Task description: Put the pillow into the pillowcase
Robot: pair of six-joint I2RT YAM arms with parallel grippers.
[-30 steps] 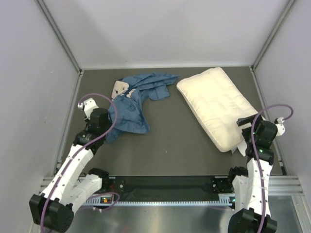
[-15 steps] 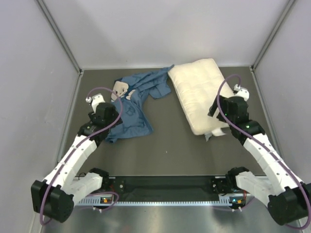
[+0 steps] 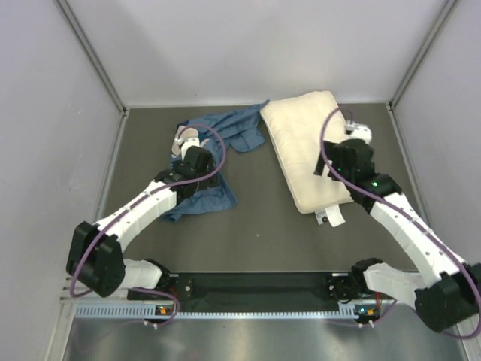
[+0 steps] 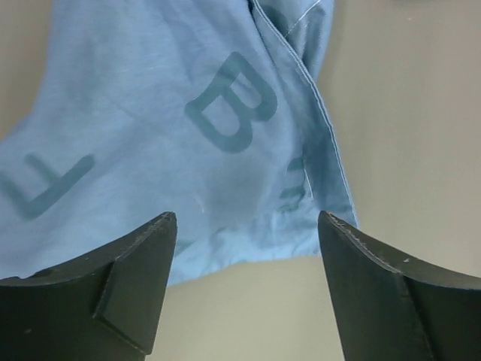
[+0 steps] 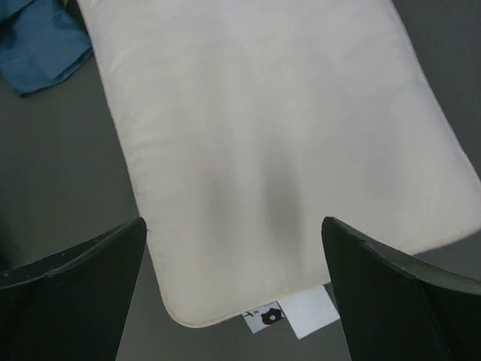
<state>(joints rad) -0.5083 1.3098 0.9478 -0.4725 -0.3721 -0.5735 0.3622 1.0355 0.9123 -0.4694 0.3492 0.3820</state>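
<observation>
The cream-white pillow [image 3: 304, 150] lies flat at the back right, its white tag [image 3: 331, 216] at the near short end. It fills the right wrist view [image 5: 270, 135], tag [image 5: 297, 314] at the bottom. The blue pillowcase [image 3: 214, 162] lies crumpled at the back left, touching the pillow's far left corner. In the left wrist view [image 4: 188, 135] it shows dark letters. My left gripper [image 3: 197, 162] is open above the pillowcase, its fingertips [image 4: 143, 248] over the near hem. My right gripper [image 3: 342, 162] is open and empty above the pillow's right side.
Grey walls close in the dark mat [image 3: 263, 226] on three sides. A black rail [image 3: 255, 286] with the arm bases runs along the near edge. A corner of the pillowcase [image 5: 41, 45] shows in the right wrist view.
My left gripper has moved right over the pillowcase. My right gripper has moved back off the pillow's near end; the tag now lies bare. The pillow has shifted left and back.
</observation>
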